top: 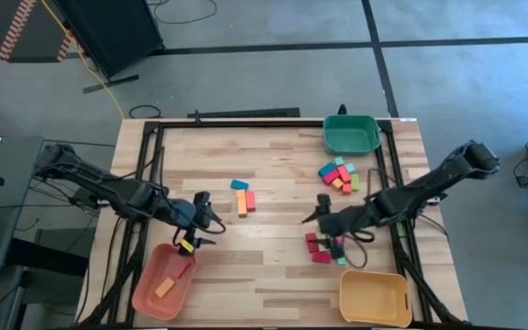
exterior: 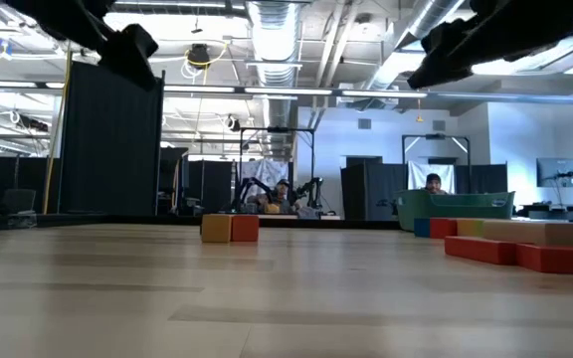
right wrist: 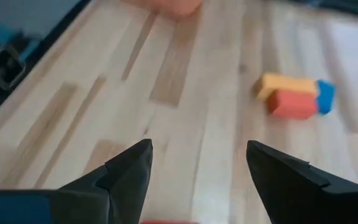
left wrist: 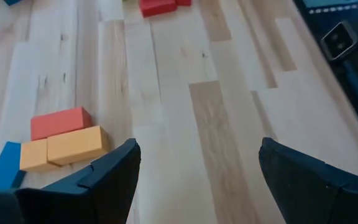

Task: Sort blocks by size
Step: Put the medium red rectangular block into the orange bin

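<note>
Most of the blocks are not sorted yet, so the job looks like it has only just begun. One orange block (top: 164,288) and a red one (top: 182,270) already lie in the salmon tray (top: 147,298). The green tray (top: 351,135) and the yellow tray (top: 374,298) look like they have no blocks in them. Near the green tray sits a mixed pile of small blocks (top: 338,175). Farther from it, toward the yellow tray, sits a red and pink pile (top: 323,247). In the middle of the table (top: 273,275) lie an orange bar (top: 241,203), a small orange block, a red block (top: 250,201) and a blue block (top: 238,184), touching one another. The left gripper (top: 207,223) hangs just beside these four, between them and the salmon tray, with its fingers spread wide and holding nothing. The right gripper (top: 324,220) hangs well above the red and pink pile, also spread wide and holding nothing.
</note>
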### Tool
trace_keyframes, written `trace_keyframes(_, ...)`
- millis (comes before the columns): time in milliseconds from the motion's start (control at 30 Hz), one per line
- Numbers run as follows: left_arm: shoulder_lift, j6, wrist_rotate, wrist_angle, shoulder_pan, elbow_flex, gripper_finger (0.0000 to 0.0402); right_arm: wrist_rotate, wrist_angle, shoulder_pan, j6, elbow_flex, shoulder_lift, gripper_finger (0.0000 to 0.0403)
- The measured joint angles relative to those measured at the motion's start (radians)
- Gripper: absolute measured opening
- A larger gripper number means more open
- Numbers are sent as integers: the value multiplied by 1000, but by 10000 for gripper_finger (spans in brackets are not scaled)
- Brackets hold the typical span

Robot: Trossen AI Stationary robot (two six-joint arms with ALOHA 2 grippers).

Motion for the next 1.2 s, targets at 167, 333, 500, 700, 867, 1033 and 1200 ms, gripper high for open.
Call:
trace_keyframes(167,70,39,0,19,1,-3,314,-6,-188,38,53,114,119,291)
trace_keyframes(333,150,90,1,73,1,-3,314,-47,-343,55,154,182,218,291)
trace_keyframes(500,220,148,1,124,1,-3,314,-92,-378,78,183,229,301,291)
trace_keyframes(700,273,186,2,187,17,-3,314,-120,-427,75,183,256,402,291)
trace_keyframes(867,287,204,2,217,37,-3,314,-119,-458,43,185,282,479,278)
trace_keyframes(1033,287,229,2,232,53,-3,314,-118,-501,12,182,306,491,235)
trace_keyframes(1200,287,249,2,234,67,-3,314,-118,-578,-10,182,306,483,167)
